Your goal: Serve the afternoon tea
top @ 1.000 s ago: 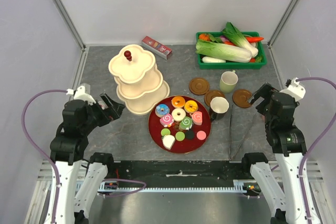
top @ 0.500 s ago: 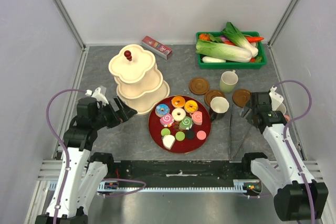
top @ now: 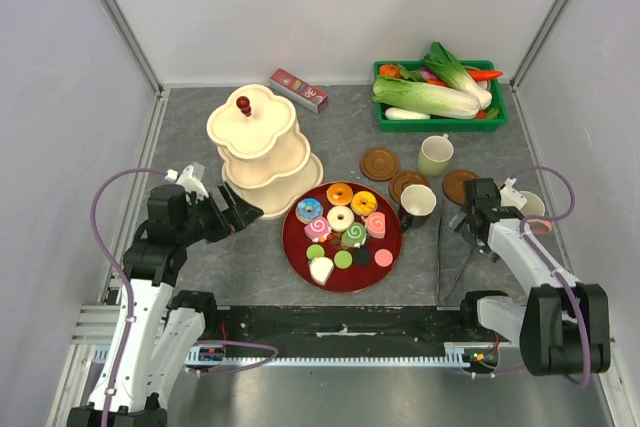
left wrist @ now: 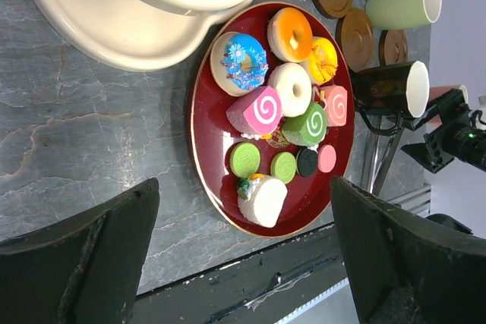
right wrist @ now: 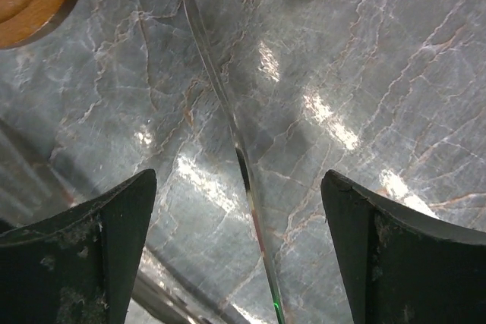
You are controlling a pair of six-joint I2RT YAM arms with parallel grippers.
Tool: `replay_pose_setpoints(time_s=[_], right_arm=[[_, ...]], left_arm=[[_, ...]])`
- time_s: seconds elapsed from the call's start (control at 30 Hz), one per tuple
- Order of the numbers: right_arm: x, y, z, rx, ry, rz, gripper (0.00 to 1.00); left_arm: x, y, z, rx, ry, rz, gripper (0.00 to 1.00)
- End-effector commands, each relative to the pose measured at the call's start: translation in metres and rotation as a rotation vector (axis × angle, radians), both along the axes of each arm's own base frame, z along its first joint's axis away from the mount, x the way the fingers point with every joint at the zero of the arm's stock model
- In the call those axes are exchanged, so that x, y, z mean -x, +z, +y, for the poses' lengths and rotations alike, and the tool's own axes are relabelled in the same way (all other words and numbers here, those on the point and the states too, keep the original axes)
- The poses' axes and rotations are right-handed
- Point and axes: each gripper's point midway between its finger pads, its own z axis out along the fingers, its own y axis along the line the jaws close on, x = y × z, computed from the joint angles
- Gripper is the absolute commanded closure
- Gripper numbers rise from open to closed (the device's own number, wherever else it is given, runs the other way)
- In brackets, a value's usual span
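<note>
A red plate [top: 296, 247] holds several toy donuts, swirl cakes and round sweets, also seen on the red plate [left wrist: 206, 157] in the left wrist view. My left gripper [top: 242, 215] hangs open just left of it, beside the cream tiered stand [top: 262, 152]; the left gripper [left wrist: 244, 184] frames the plate with nothing between its fingers. A black mug [top: 417, 205] lies beside a coaster [top: 406, 184]; a pale green mug [top: 436, 155] stands behind. My right gripper [top: 470, 219] is open, low over metal tongs [top: 440, 252]. One tong arm [right wrist: 228, 111] runs between the right gripper [right wrist: 238, 176] fingers, untouched.
A green crate [top: 440, 117] of leafy vegetables sits back right, and a small red box [top: 298, 90] lies behind the stand. Two more coasters [top: 379, 163] [top: 461, 185] lie near the mugs. A pink mug [top: 531, 205] shows partly behind my right arm. Walls enclose three sides.
My right arm has swung in and dropped low over the tongs. My left arm moved toward the plate, then held still. Both grippers stayed open.
</note>
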Motion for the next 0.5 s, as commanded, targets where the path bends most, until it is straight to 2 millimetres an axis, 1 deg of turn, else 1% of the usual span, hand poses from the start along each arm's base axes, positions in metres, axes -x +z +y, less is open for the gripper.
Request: replay_pose_setpoints(time_s=[0.0, 0.1, 0.23, 0.33, 0.37, 0.43, 0.47], right_arm=[[-0.02, -0.009, -0.008, 0.022, -0.042, -0.051, 0.05], [-0.018, -0.021, -0.014, 0.007, -0.071, -0.032, 0.08], [-0.018, -0.031, -0.012, -0.027, -0.077, -0.031, 0.12], [-0.016, -0.032, -0.016, -0.018, -0.088, -0.034, 0.23], [-0.015, -0.032, -0.016, -0.02, -0.081, -0.033, 0.27], [-0.013, -0.031, -0.015, -0.032, -0.081, -0.041, 0.31], [-0.012, -0.03, -0.014, -0.036, -0.078, -0.047, 0.36]], left_arm=[[-0.008, 0.012, -0.002, 0.02, -0.001, -0.04, 0.01], [-0.009, 0.012, -0.002, 0.019, 0.004, -0.038, 0.01], [-0.01, 0.011, 0.0, 0.01, 0.012, -0.035, 0.01], [-0.01, 0.013, 0.001, 0.006, 0.016, -0.035, 0.01], [-0.01, 0.013, 0.001, 0.005, 0.017, -0.036, 0.01], [-0.01, 0.013, 0.001, 0.004, 0.016, -0.037, 0.01], [-0.01, 0.013, 0.001, 0.003, 0.017, -0.037, 0.01]])
